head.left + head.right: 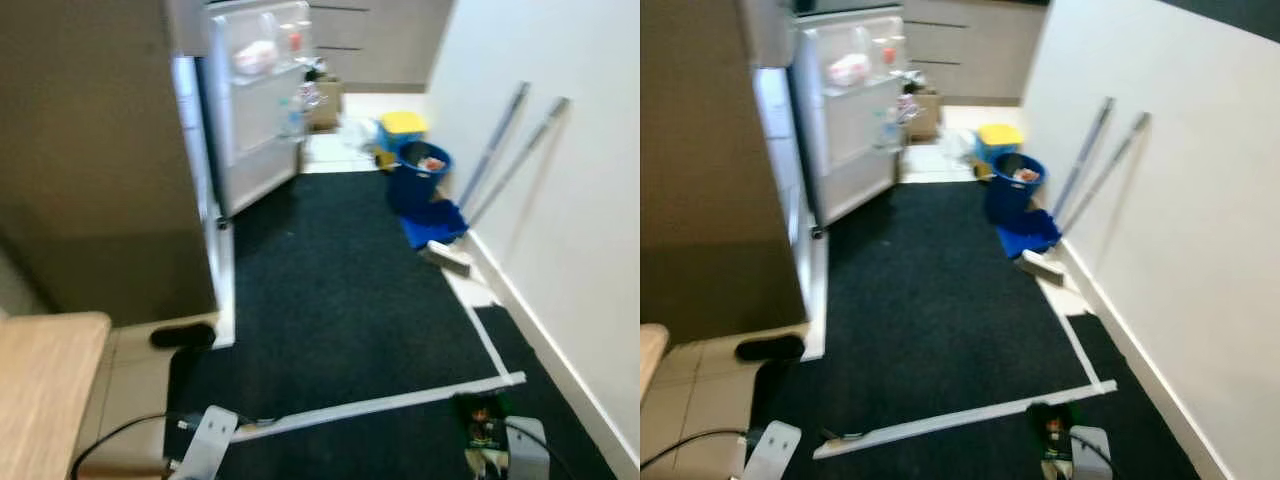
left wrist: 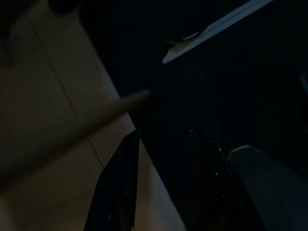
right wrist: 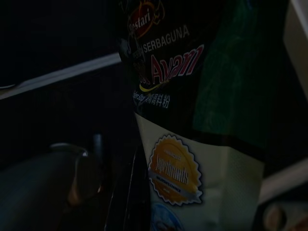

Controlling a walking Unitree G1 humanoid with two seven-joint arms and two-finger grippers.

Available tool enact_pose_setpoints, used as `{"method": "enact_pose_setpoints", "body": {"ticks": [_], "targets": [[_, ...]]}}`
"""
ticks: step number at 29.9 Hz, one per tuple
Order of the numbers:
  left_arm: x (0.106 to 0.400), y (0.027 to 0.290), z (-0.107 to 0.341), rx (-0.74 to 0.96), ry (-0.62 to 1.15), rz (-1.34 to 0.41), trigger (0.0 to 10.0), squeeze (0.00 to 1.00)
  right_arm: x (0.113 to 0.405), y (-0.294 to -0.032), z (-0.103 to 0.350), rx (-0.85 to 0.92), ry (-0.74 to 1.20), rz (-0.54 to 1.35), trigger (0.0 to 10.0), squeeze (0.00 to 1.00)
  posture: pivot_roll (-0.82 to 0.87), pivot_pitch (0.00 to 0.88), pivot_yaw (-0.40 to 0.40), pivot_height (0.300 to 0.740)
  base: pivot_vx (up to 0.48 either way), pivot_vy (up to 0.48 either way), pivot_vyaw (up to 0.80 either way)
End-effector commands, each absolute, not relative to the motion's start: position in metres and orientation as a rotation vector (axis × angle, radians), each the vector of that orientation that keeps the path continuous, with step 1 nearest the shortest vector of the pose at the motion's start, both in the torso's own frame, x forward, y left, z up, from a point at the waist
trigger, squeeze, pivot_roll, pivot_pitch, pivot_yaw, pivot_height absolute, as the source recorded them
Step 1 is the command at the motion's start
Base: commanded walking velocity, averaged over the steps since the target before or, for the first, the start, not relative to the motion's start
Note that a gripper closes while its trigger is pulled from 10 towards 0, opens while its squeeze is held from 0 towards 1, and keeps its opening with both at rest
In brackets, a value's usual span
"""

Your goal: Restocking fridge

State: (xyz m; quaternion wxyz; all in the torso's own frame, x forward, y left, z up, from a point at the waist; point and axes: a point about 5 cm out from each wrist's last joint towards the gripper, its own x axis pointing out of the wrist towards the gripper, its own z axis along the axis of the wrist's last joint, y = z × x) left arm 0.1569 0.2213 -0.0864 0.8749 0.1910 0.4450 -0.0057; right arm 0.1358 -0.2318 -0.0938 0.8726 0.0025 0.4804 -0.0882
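Fridge (image 1: pixel 255 110) stands open at upper left; we're carrying the packet (image 3: pixel 192 120), right gripper (image 1: pixel 487 455) jaws clamped on it. Next, we'd walk across the black mat (image 1: pixel 340 290); left gripper (image 2: pixel 163 192) jaws sit apart.

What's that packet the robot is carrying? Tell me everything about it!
The packet is a glossy pouch, dark green and black on top, pale cream below, with red and white lettering and a gold medal-like seal. It hangs low at the robot's right side, held by the right gripper, above the dark carpet near the white floor strip.
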Motion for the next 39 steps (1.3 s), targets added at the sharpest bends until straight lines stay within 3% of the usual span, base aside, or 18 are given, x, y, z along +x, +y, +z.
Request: {"method": "enact_pose_setpoints", "body": {"ticks": [1, 26, 36, 39], "targets": [[0.156, 0.218, -0.088, 0.399, 0.936, -0.027, 10.0, 0.00, 0.139, -0.239, -0.091, -0.001, 0.983, -0.206, 10.0, 0.00, -0.03, 0.018, -0.078, 0.740, 0.000, 0.000, -0.71], [0.157, 0.219, -0.087, 0.376, 0.921, -0.014, 10.0, 0.00, 0.144, -0.238, -0.089, -0.008, 0.966, -0.199, 10.0, 0.00, -0.02, 0.006, -0.078, 0.740, 0.000, 0.000, -0.70], [0.185, 0.222, -0.070, 0.298, 0.783, 0.022, 10.0, 0.00, 0.178, -0.240, -0.070, 0.047, 0.774, -0.204, 10.0, 0.00, -0.02, 0.004, -0.073, 0.740, 0.000, 0.000, 0.00], [0.207, 0.224, -0.052, 0.268, 0.634, 0.029, 10.0, 0.00, 0.203, -0.234, -0.056, 0.031, 0.666, -0.156, 10.0, 0.00, -0.01, 0.006, -0.073, 0.740, 0.000, 0.000, 0.00]]}}
